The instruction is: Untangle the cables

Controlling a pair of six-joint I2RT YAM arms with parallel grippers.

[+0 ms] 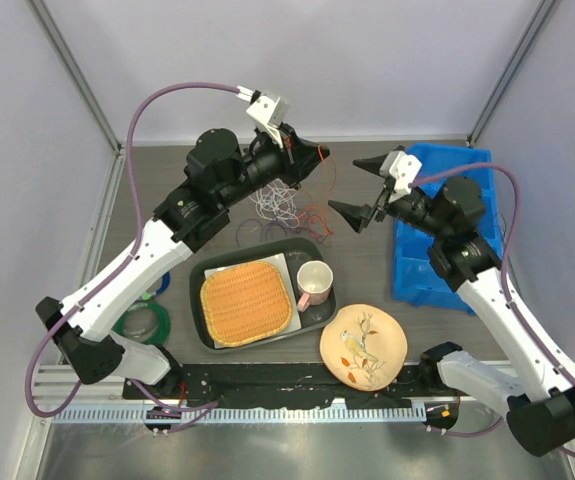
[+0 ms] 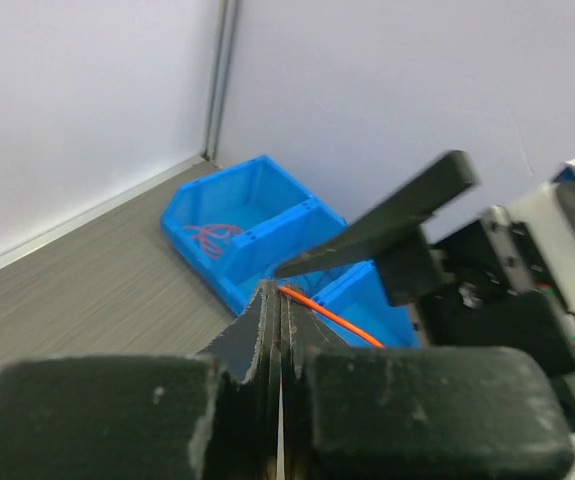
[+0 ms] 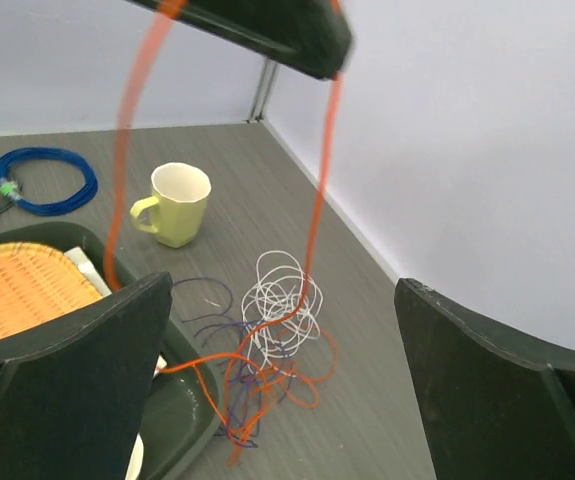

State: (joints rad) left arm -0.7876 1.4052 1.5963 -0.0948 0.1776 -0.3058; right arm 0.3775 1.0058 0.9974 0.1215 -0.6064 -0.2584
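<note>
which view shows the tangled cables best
Right wrist: the cables lie unobstructed, red, purple and white loops distinct. Top view shows them small, partly under the left arm. Left wrist shows one orange strand at the shut left gripper.

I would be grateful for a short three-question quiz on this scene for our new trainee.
1. True or false: the left gripper is shut on the orange cable.
2. The right gripper is: A) open, B) shut on a purple wire, C) shut on a plate.
3. Fill in: the white cable lies looped on the ___.

Key: 1 true; 2 A; 3 table.
</note>
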